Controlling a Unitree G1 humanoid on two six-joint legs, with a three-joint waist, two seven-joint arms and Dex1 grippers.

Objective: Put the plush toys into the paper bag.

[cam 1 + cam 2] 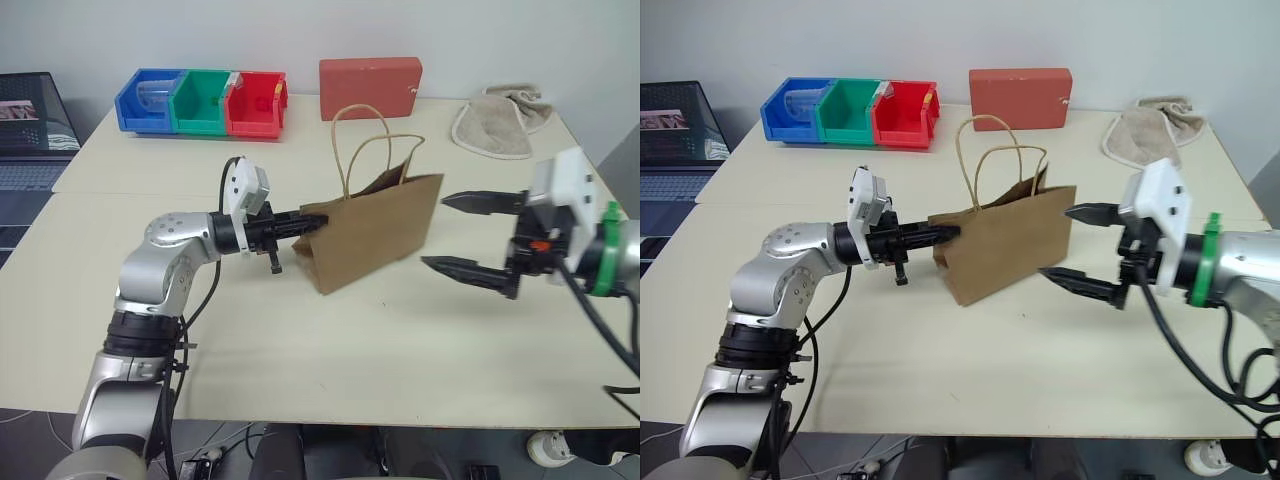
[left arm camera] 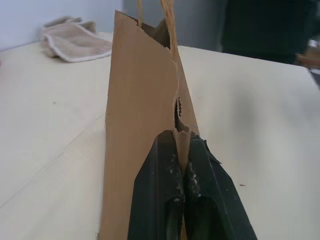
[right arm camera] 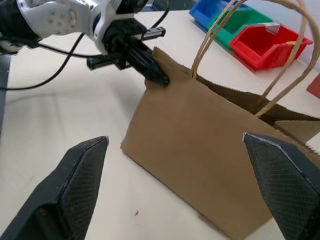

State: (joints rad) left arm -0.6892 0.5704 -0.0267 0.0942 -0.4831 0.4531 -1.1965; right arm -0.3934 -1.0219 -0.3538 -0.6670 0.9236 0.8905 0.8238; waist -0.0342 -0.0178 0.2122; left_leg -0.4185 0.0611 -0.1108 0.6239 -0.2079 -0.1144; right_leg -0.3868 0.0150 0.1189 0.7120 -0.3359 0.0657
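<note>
The brown paper bag (image 1: 375, 230) stands upright in the middle of the table, with its two loop handles (image 1: 365, 150) sticking up. My left gripper (image 1: 312, 222) reaches in level from the left and is shut on the bag's left edge near the top. In the left wrist view both black fingers (image 2: 200, 190) pinch that paper edge. My right gripper (image 1: 435, 232) hovers open just to the right of the bag, one finger above the other, with nothing between them. The plush toys are out of view.
At the back of the table stand blue (image 1: 150, 100), green (image 1: 205, 100) and red (image 1: 257, 103) bins, a red rectangular box (image 1: 370, 88) and a beige folded towel (image 1: 500, 120). A laptop (image 1: 30, 130) sits at far left. Bare tabletop (image 1: 400, 350) lies in front of the bag.
</note>
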